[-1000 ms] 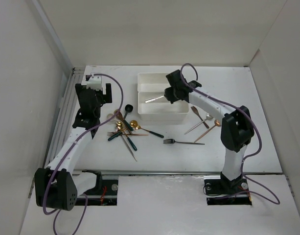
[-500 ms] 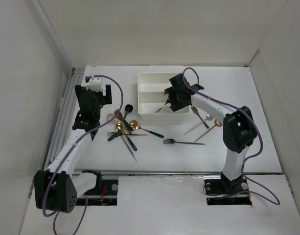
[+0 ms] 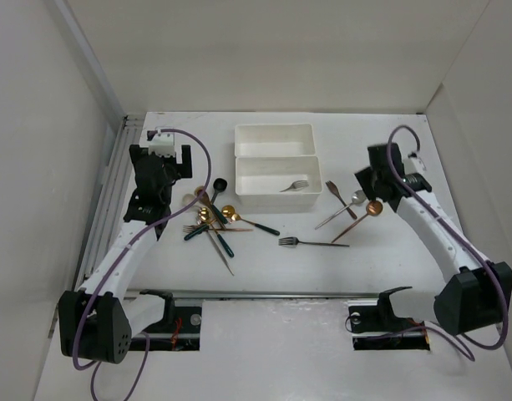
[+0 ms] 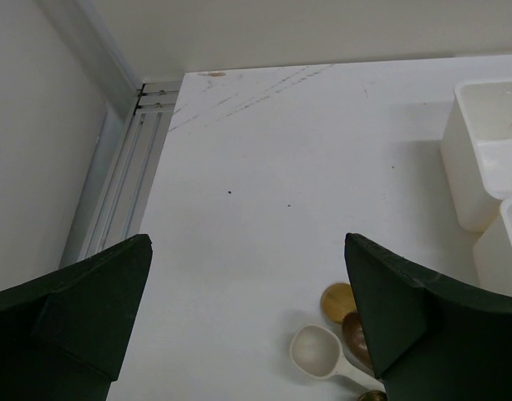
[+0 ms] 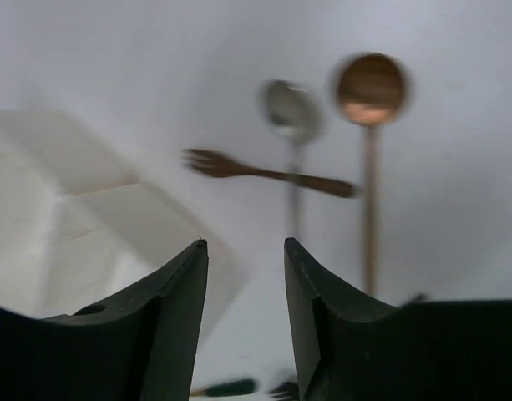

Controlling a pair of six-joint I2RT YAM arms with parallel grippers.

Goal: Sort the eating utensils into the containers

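Two white trays sit at the back middle: the far tray [image 3: 274, 139] and the near tray [image 3: 264, 177], which holds a silver fork [image 3: 296, 185]. My right gripper [image 3: 372, 189] is open and empty, hovering right of the trays over a copper fork [image 3: 340, 199], a silver spoon [image 3: 343, 210] and a copper spoon [image 3: 360, 219]. The right wrist view shows this fork [image 5: 272, 171], both spoons [image 5: 291, 113] [image 5: 371, 83] and a tray [image 5: 88, 217] beyond my gripper [image 5: 245, 251]. My left gripper [image 3: 161, 163] is wide open and empty, behind a pile of utensils [image 3: 210, 219].
A black fork [image 3: 312, 242] lies alone in front of the trays. In the left wrist view, spoon bowls [image 4: 316, 351] lie near my right finger [image 4: 406, 309], the trays [image 4: 489, 134] stand at right, and a metal rail [image 4: 126, 167] runs along the table's left edge.
My right gripper has let go of the silver fork, which now lies in the near tray. It has swung right to above the copper fork and spoons. The left arm has not moved.
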